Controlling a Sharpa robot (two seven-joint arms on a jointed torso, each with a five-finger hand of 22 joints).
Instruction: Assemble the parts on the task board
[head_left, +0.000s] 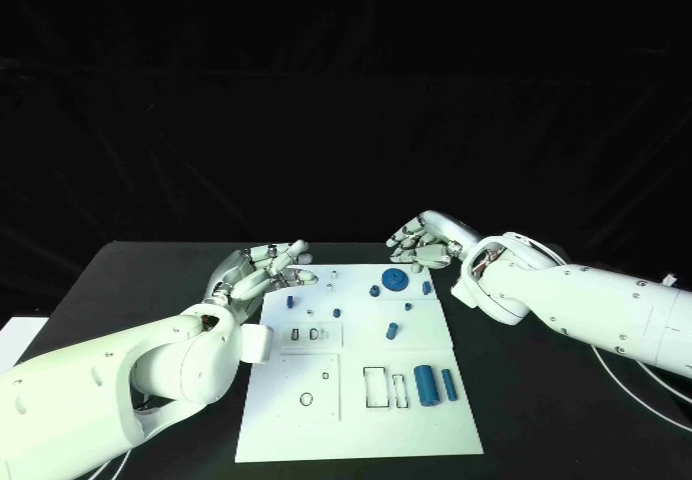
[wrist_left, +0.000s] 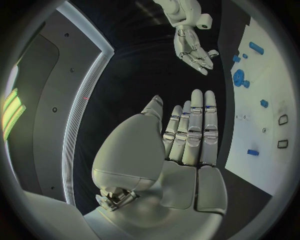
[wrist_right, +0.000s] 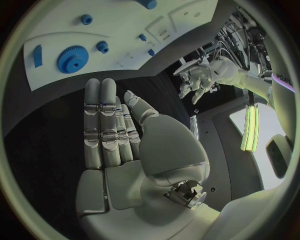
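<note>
left hand (head_left: 268, 266) flat, fingers out, holding nothing, parked off the task board (head_left: 361, 420) far-left corner | right hand (head_left: 423, 242) also empty, hovering past far edge near big blue gear (head_left: 394, 278) | looks like pre-grasp staging, parts untouched on desk (head_left: 144, 270)

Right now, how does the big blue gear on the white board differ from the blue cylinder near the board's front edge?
The blue gear is round, flat and toothed, and sits at the far end of the task board close to the right hand. The blue cylinder is long and smooth, lying on its side at the near end, beside a smaller cylinder. Both are blue, and neither hand touches them.
</note>
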